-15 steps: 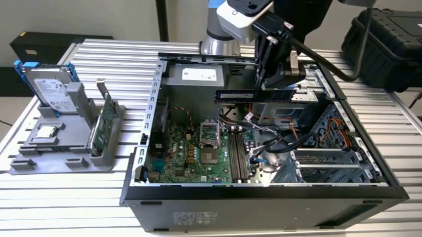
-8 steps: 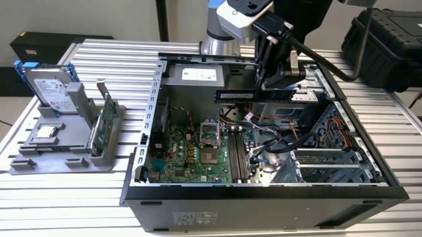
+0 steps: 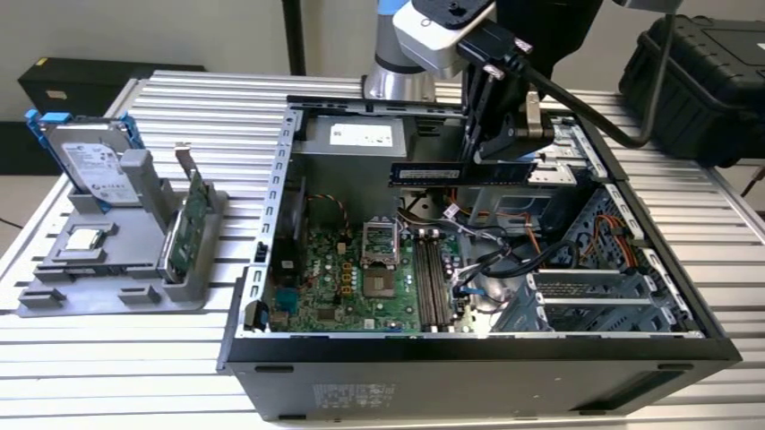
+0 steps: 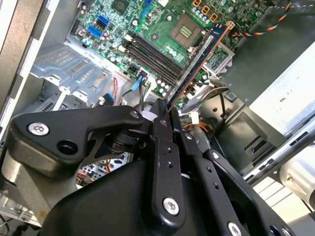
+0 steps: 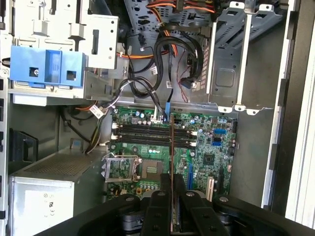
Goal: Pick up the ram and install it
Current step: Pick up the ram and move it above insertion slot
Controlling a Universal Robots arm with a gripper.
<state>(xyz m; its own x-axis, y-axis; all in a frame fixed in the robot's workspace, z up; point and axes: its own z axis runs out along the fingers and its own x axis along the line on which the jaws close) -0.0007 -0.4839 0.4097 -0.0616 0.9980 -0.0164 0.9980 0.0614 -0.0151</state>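
holding one ram (image 3: 454,172) by its middle, the single gripper (image 3: 507,161) has its fingers closed down onto the thin dark stick, which hangs level in the air over the open computer case (image 3: 478,381), up near the case's far wall and well apart from the board below. in both wrist views the ram (image 4: 202,59) (image 5: 171,147) juts out from between the gripper's (image 4: 166,107) (image 5: 172,194) fingertips and lies crosswise to the memory slots. the case stands in the middle of the bench (image 3: 120,367) and reaches towards the edge on the exterior view's right; inside it lie one green motherboard (image 3: 340,278) with four parallel memory slots (image 3: 432,279), one silver power supply (image 3: 358,134) against the far wall, and a tangle of black cables (image 3: 502,260). near the bench edge on the exterior view's left sits one grey holder (image 3: 120,264), carrying one hard drive with blue rails (image 3: 93,166) standing tilted and one green card (image 3: 185,228) on edge.
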